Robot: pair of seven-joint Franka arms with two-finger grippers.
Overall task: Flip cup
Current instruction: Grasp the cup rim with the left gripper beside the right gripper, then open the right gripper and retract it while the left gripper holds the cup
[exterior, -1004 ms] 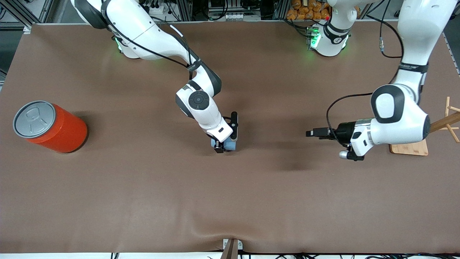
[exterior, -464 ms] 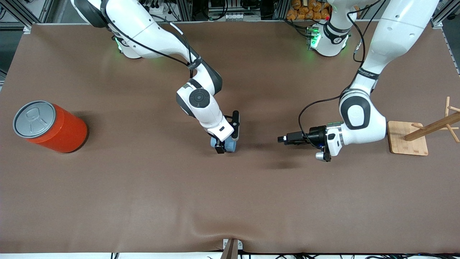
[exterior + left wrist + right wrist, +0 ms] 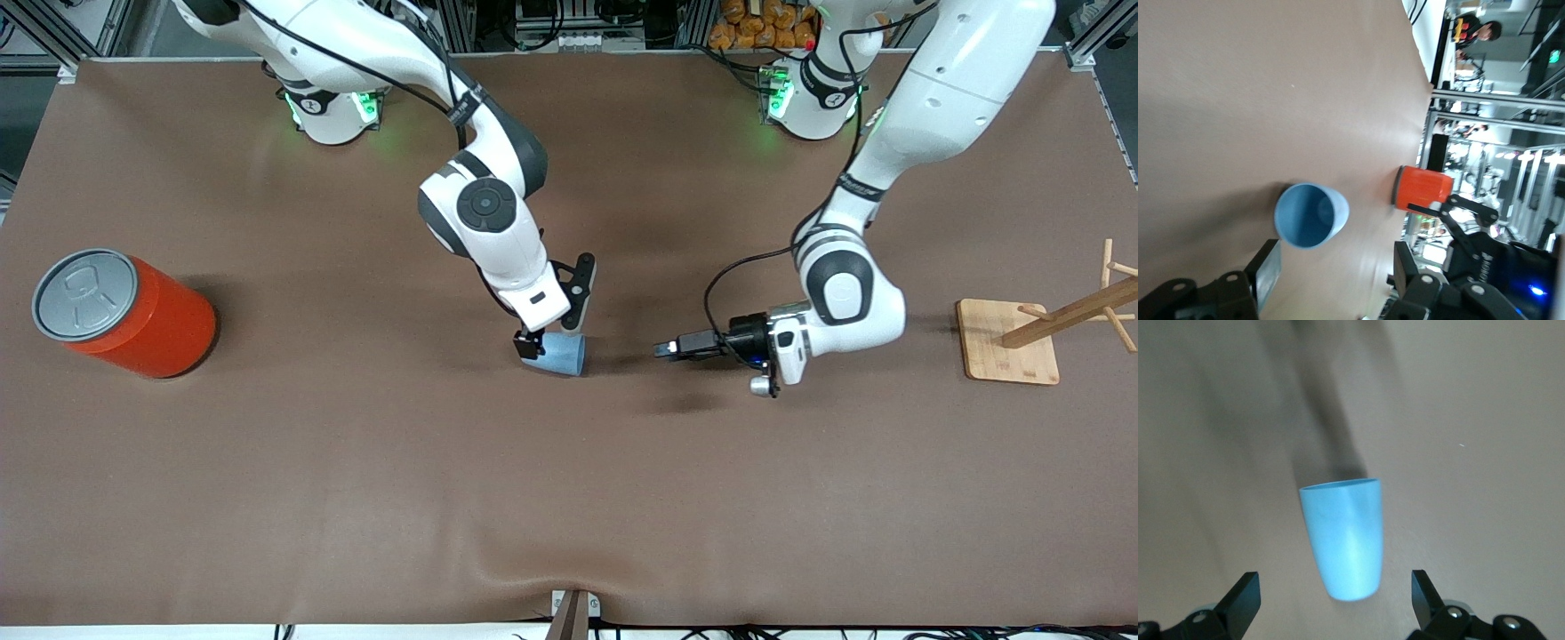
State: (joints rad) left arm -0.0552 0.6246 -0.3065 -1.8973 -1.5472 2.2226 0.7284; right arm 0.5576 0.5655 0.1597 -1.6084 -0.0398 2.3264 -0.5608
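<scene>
cup (image 3: 558, 355) on its side mid-desk (image 3: 356, 462), mouth toward left arm's end | our right hand (image 3: 549, 341) wide, above it, empty | our left hand (image 3: 669, 348) short of mouth, part-open, empty, approaching to grasp

Cup (image 3: 556, 355): light-blue plastic, matte, smooth. Surface (image 3: 356, 480): brown cloth-like cover, matte, slightly rippled near the front camera's edge. Can (image 3: 124, 313): glossy orange body, dull grey metal-look lid. Rack (image 3: 1040, 333): pale bare wood, unvarnished look. Arm shells glossy white plastic; both pincers' fingers matte black.
</scene>
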